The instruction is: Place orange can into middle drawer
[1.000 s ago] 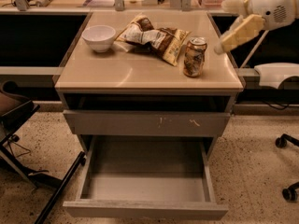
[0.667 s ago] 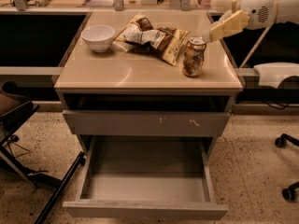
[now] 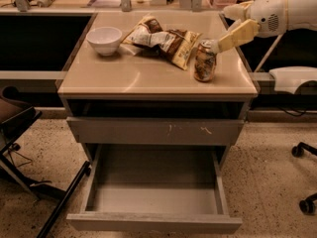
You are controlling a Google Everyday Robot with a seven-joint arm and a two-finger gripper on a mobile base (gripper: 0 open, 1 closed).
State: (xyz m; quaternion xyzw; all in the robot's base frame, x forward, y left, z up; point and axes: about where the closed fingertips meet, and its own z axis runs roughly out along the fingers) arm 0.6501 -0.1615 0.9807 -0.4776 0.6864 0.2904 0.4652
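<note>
The orange can [image 3: 204, 63] stands upright on the tan cabinet top [image 3: 124, 78], near its right edge. My gripper [image 3: 219, 44] reaches in from the upper right on a white arm [image 3: 277, 11]. Its pale yellow tip is at the can's silver top, on the can's upper right side. The middle drawer [image 3: 153, 223] is pulled out at the bottom of the cabinet. Its grey floor and side walls are bare, with nothing inside.
A white bowl [image 3: 104, 39] and tan-and-brown snack bags [image 3: 163, 39] lie on the top, left of the can. A shut grey drawer front with pale scratches [image 3: 156, 131] sits above the open drawer. A black chair base [image 3: 29, 182] is at left, chair wheels [image 3: 299, 150] at right.
My gripper has moved left and down, from well to the right of the can to the can's top. The can, bowl, bags and drawer have not moved.
</note>
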